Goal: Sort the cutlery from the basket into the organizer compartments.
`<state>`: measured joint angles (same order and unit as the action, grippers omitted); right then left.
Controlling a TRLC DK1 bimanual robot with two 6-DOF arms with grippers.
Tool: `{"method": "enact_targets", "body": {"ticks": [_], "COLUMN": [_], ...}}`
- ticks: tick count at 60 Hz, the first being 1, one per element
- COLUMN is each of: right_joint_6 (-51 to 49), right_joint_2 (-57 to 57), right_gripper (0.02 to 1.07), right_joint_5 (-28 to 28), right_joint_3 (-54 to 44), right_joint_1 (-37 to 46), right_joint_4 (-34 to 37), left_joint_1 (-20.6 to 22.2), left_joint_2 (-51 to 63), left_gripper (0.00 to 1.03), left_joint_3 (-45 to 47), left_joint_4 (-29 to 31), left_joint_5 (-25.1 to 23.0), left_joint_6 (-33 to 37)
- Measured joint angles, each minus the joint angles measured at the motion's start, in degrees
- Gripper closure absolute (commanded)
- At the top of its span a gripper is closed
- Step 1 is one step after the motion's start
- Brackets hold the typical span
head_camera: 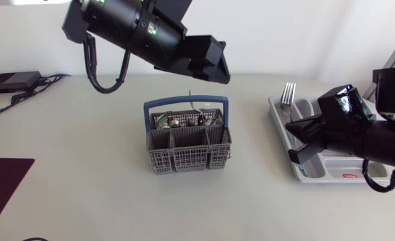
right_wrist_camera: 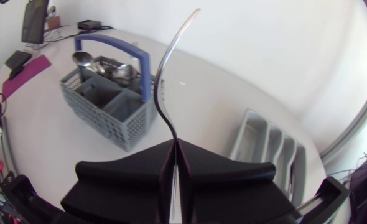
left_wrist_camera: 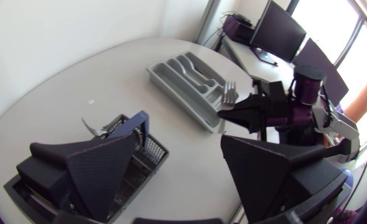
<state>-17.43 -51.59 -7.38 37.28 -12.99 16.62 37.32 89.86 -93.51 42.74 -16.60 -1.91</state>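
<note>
"Head view first: where is the fork point(head_camera: 288, 94)?"

"In the right gripper point(head_camera: 296, 139), whose fingers are clamped on its handle. The tines point toward the tabletop's far edge and lie over the far end of the grey organizer point(head_camera: 331, 166), which sits toward the tabletop's right edge. Whether the fork touches the organizer cannot be told."

"Does the right wrist view agree?"

"It does. There the two black fingers press flat against the handle from both sides, and the fork rises from between them in a thin curve. The basket stands ahead of the gripper, and the organizer lies beside it, showing its long compartments."

"And the basket point(head_camera: 187, 150) itself?"

"It stands near the middle of the tabletop, grey mesh with a blue handle arching over it. Spoons point(right_wrist_camera: 121, 71) and other cutlery stand in the compartments on its far side."

"What of the left gripper point(head_camera: 214, 63)?"

"It hangs above the tabletop's far edge, behind the basket, with its fingers point(left_wrist_camera: 102, 168) spread wide and released. In the left wrist view the basket lies under one finger, and across the tabletop the right gripper holds the fork just beside the organizer's end."

"Anything else?"

"A dark purple mat point(head_camera: 3, 184) lies at the tabletop's left edge toward the near corner. A small black box point(head_camera: 13, 82) with cables sits at the far left corner."
</note>
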Motion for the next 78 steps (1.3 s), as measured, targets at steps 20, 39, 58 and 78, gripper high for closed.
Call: {"method": "enact_targets", "body": {"ticks": [20,39,58,78], "right_joint_6": [-1.07,-1.05,-1.03,-1.03], "right_joint_2": [-12.68,-24.46,-40.28,-53.05], "right_gripper": [1.01,1.01,1.01,1.01], "right_joint_5": [4.87,8.22,13.92,18.23], "right_joint_3": [1.64,10.12,18.95,28.85], "right_joint_1": [13.64,22.12,26.27,27.89], "right_joint_4": [-5.90,-10.78,-17.29,-19.10], "left_joint_1": [-0.09,-0.15,-3.43,-4.92], "left_joint_2": [-0.42,-6.14,-8.46,-10.93], "left_gripper": [0.07,0.06,0.06,0.06], "left_joint_3": [4.57,10.45,16.04,18.40], "left_joint_4": [-1.57,-4.74,-7.96,-9.03], "left_joint_5": [12.87,19.12,21.46,22.77], "left_joint_6": [0.44,1.64,3.19,3.54]}}
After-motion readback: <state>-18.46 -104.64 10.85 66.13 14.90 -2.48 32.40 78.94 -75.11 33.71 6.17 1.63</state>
